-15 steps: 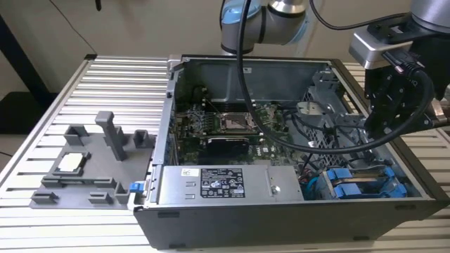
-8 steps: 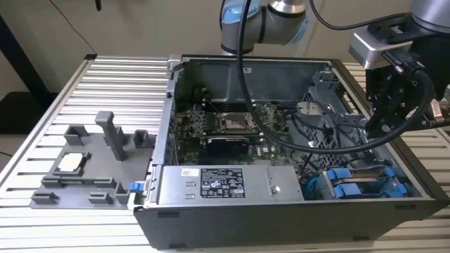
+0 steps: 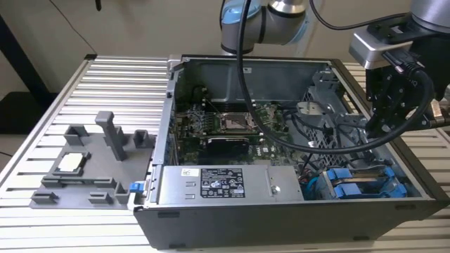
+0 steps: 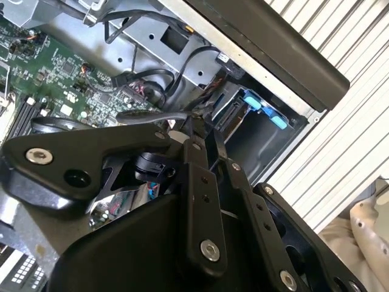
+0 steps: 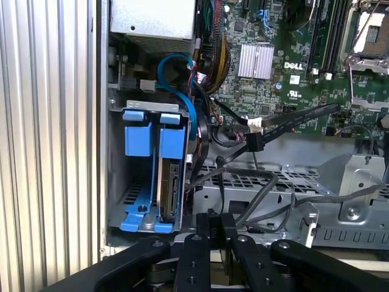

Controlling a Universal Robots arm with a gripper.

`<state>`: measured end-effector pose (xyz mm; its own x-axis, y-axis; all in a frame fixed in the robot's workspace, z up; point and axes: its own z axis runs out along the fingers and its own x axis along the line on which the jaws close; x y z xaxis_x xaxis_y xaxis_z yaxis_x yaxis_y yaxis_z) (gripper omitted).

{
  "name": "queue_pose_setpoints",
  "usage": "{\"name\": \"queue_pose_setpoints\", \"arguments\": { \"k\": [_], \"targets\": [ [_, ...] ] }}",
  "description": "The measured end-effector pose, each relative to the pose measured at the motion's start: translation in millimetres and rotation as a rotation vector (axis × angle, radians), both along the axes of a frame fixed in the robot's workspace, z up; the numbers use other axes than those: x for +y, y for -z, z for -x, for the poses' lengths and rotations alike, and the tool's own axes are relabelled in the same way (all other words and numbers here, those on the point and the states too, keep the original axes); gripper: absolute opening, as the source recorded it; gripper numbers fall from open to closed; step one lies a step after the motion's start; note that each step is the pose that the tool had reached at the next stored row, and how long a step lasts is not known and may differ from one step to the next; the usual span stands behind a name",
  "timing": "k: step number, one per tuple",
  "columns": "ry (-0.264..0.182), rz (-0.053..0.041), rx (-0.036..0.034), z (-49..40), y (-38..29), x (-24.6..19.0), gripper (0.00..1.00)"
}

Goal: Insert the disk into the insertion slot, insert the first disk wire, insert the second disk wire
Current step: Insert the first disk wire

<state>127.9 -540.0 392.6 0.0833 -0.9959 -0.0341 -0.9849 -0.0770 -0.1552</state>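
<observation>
Disk [image 5: 170,182] sits in the insertion slot [image 5: 115,152], so you're likely on cabling. Gripper [image 5: 217,216] over the case [image 3: 281,221], jaws clenched, a black cable between. Square up on the black connector [image 5: 254,141]; mind loose cables [image 5: 267,194].

Desk [image 3: 105,79]: ribbed silver aluminium slats, clean, also seen in both wrist views. Wall [image 3: 140,26] behind the desk: plain cream, matt, unmarked. A thin black cord [image 3: 70,26] hangs against it toward the exterior view's left. A dark object [image 3: 18,113], not identifiable, stands beside the desk there. Lighting even; shadows soft.
</observation>
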Motion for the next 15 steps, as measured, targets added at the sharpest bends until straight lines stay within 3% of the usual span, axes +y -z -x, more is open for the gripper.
{"name": "queue_pose_setpoints", "arguments": {
  "k": [1, 3, 15],
  "targets": [
    [0.000, -0.0001, 0.0021, -1.3, 0.2, -0.1, 0.19],
    [0.000, 0.0002, 0.0135, -5.5, 0.7, -0.4, 0.19],
    [0.000, 0.0151, 0.1158, -27.6, 2.4, -4.5, 0.19]
  ]
}}
